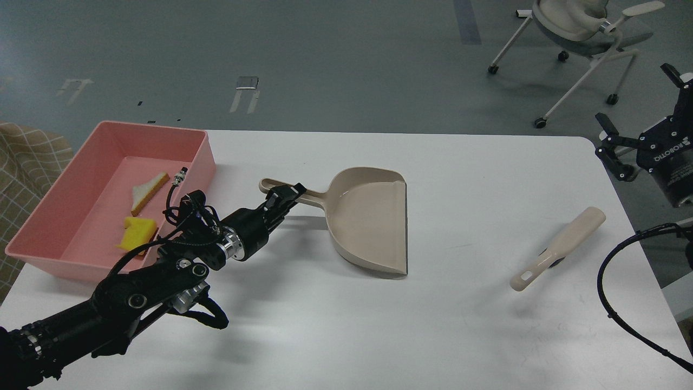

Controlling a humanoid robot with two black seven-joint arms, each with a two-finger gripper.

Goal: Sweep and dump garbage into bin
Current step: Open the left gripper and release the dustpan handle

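Note:
The pink bin stands at the table's left edge. Inside it lie the white bread slice and the yellow sponge. My left gripper is shut on the handle of the beige dustpan, which sits empty near the table's middle, its mouth facing right. My right gripper is open and empty, held off the table's right edge.
The beige brush lies on the table at the right, handle toward the front. An office chair stands on the floor beyond the table's far right. A checked cloth shows at the far left.

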